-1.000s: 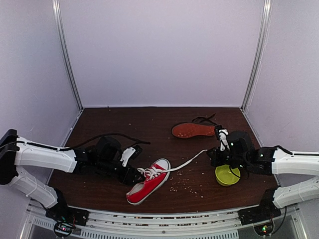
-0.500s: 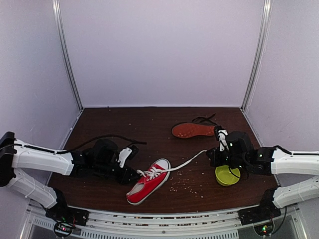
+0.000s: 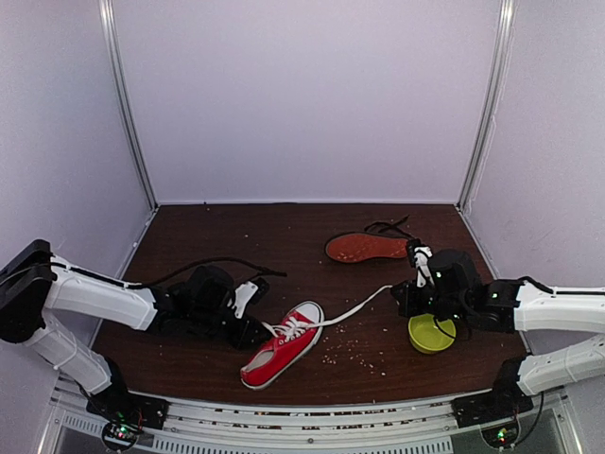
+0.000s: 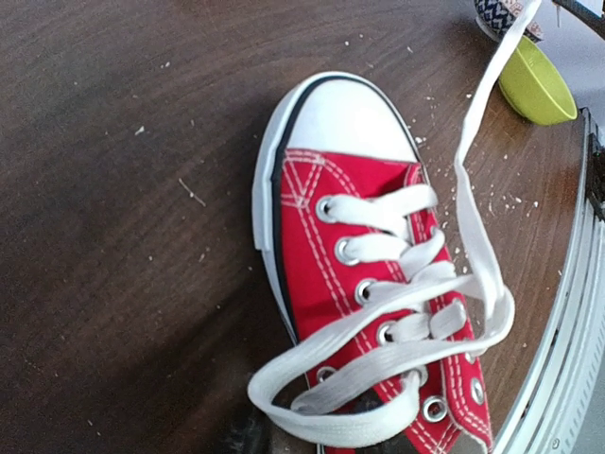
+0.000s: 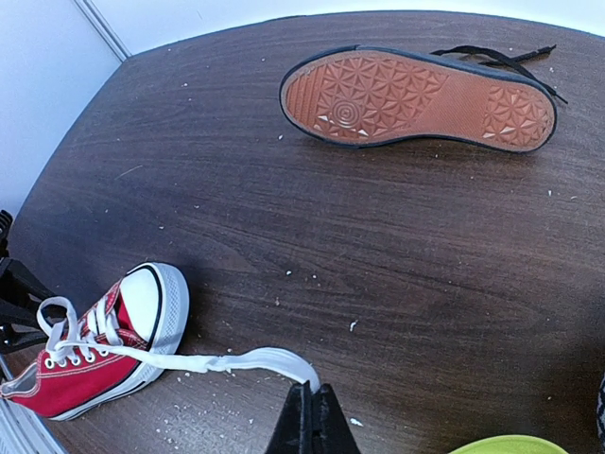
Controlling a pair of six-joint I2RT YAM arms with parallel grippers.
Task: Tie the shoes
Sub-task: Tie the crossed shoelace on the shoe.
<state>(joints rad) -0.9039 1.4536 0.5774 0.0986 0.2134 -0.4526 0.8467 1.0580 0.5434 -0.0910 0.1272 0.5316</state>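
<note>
A: How do the shoes look?

B: The red shoe (image 3: 281, 345) lies in the lower middle of the top view, toe pointing upper right. It has a white toe cap and sole edge, and its laces cross through the eyelets untied. The black shoe (image 3: 367, 247) lies sole up in the upper right, showing its reddish-brown tread, with black laces trailing behind it.

A: And the grippers?

B: The right gripper (image 3: 406, 295) is pressed together on the end of the lace (image 3: 354, 305), which stretches from the red shoe to it. The left gripper (image 3: 253, 329) sits at that shoe's laces. I cannot tell whether its fingers pinch anything.

A: Any change from a second ago?

B: The left wrist has edged right, and its elbow has swung further in from the left edge. Shoes, lace and right arm are unchanged.

A: Room to move?

B: The red shoe is near the front edge of the table (image 3: 284, 232). A bowl (image 3: 430, 334) sits just beside the right gripper. Open wood lies between the shoes and toward the upper left.
</note>
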